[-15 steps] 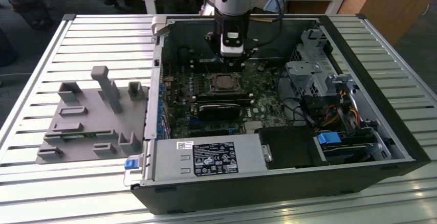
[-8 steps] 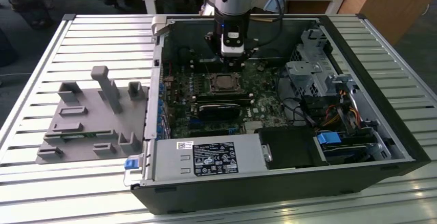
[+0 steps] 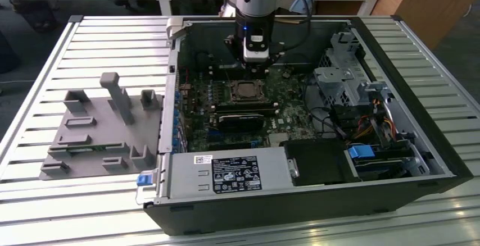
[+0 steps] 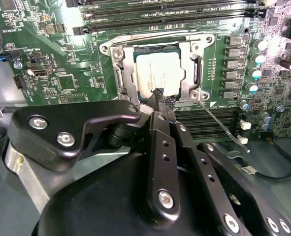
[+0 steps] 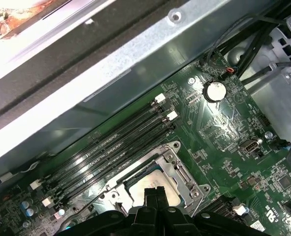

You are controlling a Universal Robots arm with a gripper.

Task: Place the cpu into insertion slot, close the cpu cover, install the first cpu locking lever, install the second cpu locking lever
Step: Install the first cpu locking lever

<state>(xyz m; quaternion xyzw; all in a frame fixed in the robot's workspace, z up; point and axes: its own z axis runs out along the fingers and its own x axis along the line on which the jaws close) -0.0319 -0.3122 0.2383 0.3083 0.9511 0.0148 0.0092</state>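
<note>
The cpu (image 4: 157,71) sat in its socket with the cover (image 4: 116,64) down around it. The gripper (image 4: 160,96) hung at the cover's edge, fingers together, holding nothing. One lever (image 4: 224,127) stuck out unlatched: probably the lever step, calling for a push under its hook

The gripper (image 3: 256,60) hangs inside the open computer case (image 3: 300,208) — close by the cpu (image 3: 246,91).

Dull silver-tan cpu (image 4: 157,73), silvery cpu cover (image 4: 121,73), green motherboard (image 4: 81,76), black tool (image 4: 161,98), grey fixture (image 3: 98,139), pale striped tabletop (image 3: 45,49), black computer case (image 3: 300,204)
</note>
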